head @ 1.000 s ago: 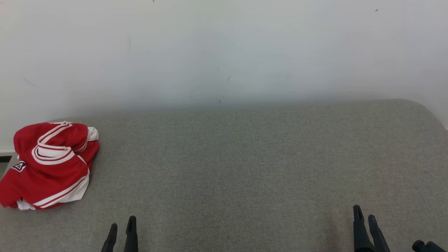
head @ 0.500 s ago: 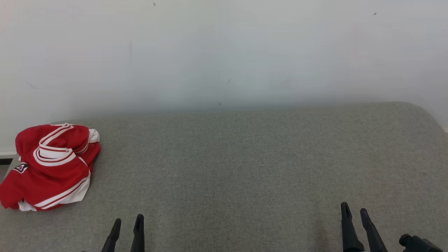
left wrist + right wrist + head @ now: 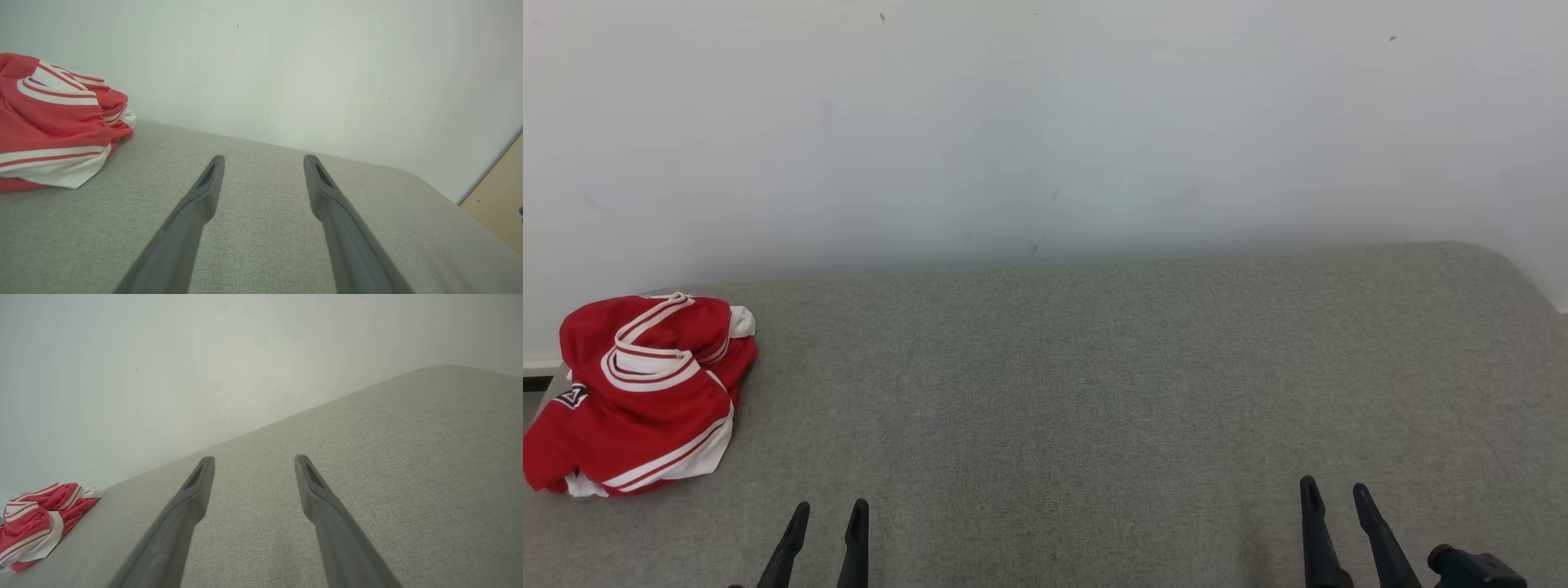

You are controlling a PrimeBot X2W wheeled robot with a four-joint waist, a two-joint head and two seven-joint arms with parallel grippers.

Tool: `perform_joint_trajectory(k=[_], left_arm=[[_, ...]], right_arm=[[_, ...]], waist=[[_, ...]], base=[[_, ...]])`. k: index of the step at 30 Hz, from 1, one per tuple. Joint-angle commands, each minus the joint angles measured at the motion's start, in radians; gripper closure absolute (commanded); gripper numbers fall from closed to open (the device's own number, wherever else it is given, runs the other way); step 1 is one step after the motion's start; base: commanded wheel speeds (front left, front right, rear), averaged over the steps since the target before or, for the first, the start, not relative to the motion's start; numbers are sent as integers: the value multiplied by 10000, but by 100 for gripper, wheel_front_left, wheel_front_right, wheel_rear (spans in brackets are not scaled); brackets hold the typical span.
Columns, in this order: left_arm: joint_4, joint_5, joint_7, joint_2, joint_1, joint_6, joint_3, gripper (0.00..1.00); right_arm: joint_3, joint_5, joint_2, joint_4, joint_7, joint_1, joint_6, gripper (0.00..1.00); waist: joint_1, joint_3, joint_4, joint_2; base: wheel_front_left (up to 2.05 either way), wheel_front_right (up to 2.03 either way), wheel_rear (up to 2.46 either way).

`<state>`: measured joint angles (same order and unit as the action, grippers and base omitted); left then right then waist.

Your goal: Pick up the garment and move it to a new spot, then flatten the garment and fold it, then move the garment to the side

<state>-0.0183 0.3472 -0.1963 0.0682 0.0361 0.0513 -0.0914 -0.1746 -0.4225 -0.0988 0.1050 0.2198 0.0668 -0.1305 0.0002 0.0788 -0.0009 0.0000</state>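
The red and white garment lies crumpled in a heap at the left edge of the grey tabletop, close to the wall. The left gripper and right gripper hover at the near edge, well apart from it, fingers spread wide and empty. The pickup looks not yet begun. The left gripper is nearer, so it should probably swing left and pinch a raised fold on top, taking enough cloth to lift the heap without slipping.
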Motion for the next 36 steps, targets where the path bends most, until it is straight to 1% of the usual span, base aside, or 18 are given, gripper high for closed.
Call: perform_joint_trajectory(k=[1,11,15,36], left_arm=[[-99,-358,-115,81,2,3,8,0],[-118,-1297,-291,65,61,-154,51,0],[-17,-1481,-365,29,131,-193,172,0],[440,-2749,-653,-126,115,-18,659,0]], right_arm=[[-72,327,46,-79,73,-117,-2,0],[-217,1290,161,48,198,-169,-3,0],[-218,1715,211,123,225,-140,-3,0],[-178,3583,387,103,431,-203,-4,0]], waist=[[-2,4,-16,0],[-2,124,-47,0],[-2,205,-54,0],[-2,480,-90,0]], base=[[0,0,0],[0,0,0],[0,0,0],[0,0,0]])
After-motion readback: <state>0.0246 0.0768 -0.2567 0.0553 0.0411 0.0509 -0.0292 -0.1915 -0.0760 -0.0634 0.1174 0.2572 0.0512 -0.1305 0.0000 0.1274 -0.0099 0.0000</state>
